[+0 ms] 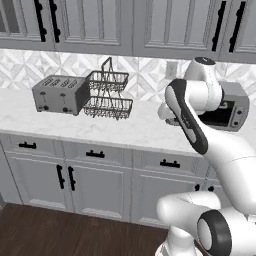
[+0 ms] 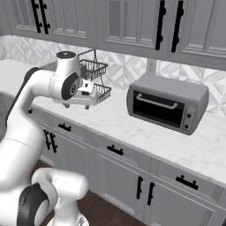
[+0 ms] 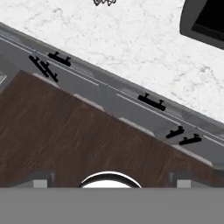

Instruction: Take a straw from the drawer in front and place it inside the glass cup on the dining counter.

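The two-finger gripper (image 3: 108, 177) is spread wide, empty — the shut grey drawer's short black handle (image 3: 151, 102) could be missed if approached off-line.

Two base views flanking the arm, sharing the marble worktop (image 1: 130, 127); hand view straight down over drawer fronts.

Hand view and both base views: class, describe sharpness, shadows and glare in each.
Left base view: even light, soft shadow under the wire basket, no glare. Right base view: toaster oven slightly soft-edged, faint counter shadow. Hand view: wood floor grain smeared, drawer handle crisp enough.
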### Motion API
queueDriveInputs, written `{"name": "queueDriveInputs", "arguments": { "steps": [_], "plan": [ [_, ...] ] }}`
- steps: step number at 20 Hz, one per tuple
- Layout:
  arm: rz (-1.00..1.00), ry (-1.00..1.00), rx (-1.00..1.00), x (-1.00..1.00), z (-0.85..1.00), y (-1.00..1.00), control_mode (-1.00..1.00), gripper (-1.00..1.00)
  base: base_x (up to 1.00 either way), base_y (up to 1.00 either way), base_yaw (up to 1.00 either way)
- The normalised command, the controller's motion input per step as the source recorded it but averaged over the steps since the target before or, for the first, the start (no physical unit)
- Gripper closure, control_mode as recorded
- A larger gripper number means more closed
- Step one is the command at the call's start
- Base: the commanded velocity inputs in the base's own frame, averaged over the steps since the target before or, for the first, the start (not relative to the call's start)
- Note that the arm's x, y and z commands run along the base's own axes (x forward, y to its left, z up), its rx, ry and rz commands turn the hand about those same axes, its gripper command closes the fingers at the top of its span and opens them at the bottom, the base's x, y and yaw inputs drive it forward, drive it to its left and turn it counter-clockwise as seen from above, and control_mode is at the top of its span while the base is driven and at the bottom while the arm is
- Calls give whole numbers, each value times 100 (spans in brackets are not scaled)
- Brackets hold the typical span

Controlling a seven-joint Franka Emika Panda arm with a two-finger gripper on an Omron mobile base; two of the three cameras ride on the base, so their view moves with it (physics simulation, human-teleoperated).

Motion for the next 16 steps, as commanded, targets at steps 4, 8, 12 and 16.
{"name": "queueDriveInputs", "arguments": {
  "steps": [4,8,12,16],
  "plan": [
    [0,0,0,0,0,0,100,-100,-3,-79,62],
    [0,0,0,0,0,0,100,-100,-9,-93,48],
    [0,0,0,0,0,0,100,-100,-6,-97,33],
    [0,0,0,0,0,0,100,-100,0,-74,25]
  ]
}}
